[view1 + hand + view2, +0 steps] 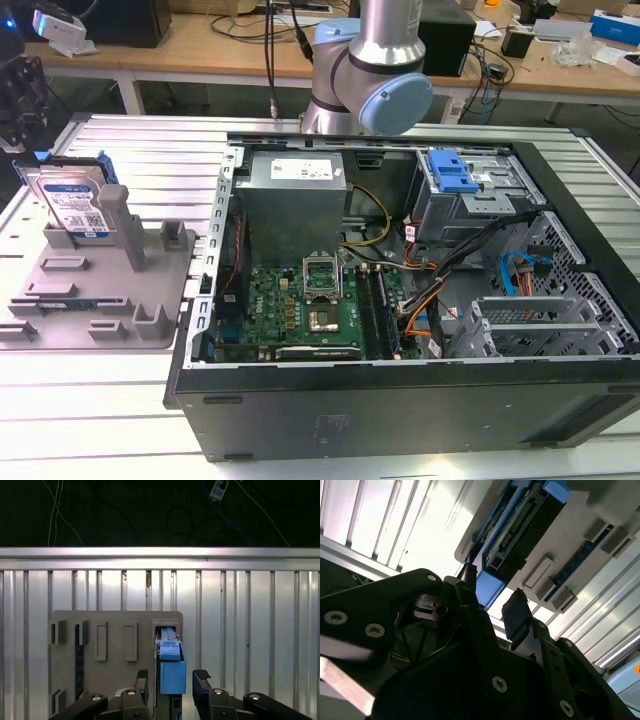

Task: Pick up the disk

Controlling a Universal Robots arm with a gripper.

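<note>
Here, in the exterior view, an open black metal computer case (400, 400) sits mid-table. On the exterior view's left, a grey plastic fixture with upright posts (110, 290) holds the flat silver, blue-railed disk (72, 200), leaning on edge. The silver-and-blue arm (375, 70) rises behind the case. In the second wrist view, the black gripper (491, 586) is spread, with the disk's blue rail beyond its fingers (516, 605). In the first wrist view, gaps show on both sides of the disk, above the ribbed aluminium table (250, 630).

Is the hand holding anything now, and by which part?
Nothing is held: the open hand is still short of the disk, lined up with its blue end.
</note>
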